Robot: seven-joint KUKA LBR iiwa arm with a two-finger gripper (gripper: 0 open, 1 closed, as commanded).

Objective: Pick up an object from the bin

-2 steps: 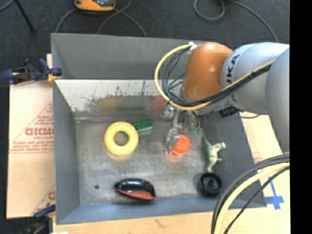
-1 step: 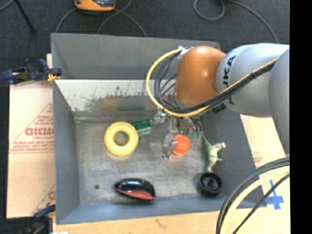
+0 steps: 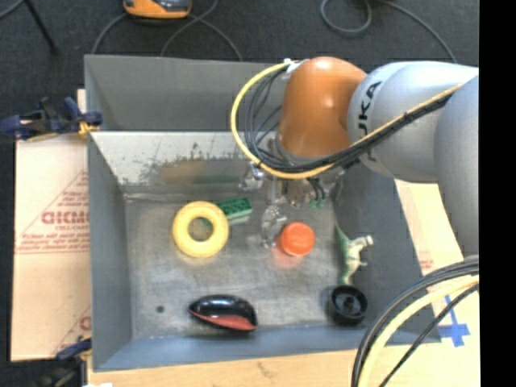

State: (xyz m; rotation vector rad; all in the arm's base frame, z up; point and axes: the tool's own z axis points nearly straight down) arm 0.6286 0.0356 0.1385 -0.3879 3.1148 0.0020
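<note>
My gripper (image 3: 272, 226) hangs low in the middle of the bin, under the arm's orange cover. Its metal tip stands right beside the left edge of a small orange round thing (image 3: 297, 239) on the bin floor; whether they touch I cannot tell. A green block (image 3: 236, 209) lies just left of the gripper, against the yellow ring of tape (image 3: 200, 229). The gripper's upper part is hidden by the cover and cables.
A green and white toy figure (image 3: 351, 252) lies to the right of the orange thing. A black round cap (image 3: 347, 305) sits at the front right corner. A black and red oval object (image 3: 222, 313) lies by the front wall.
</note>
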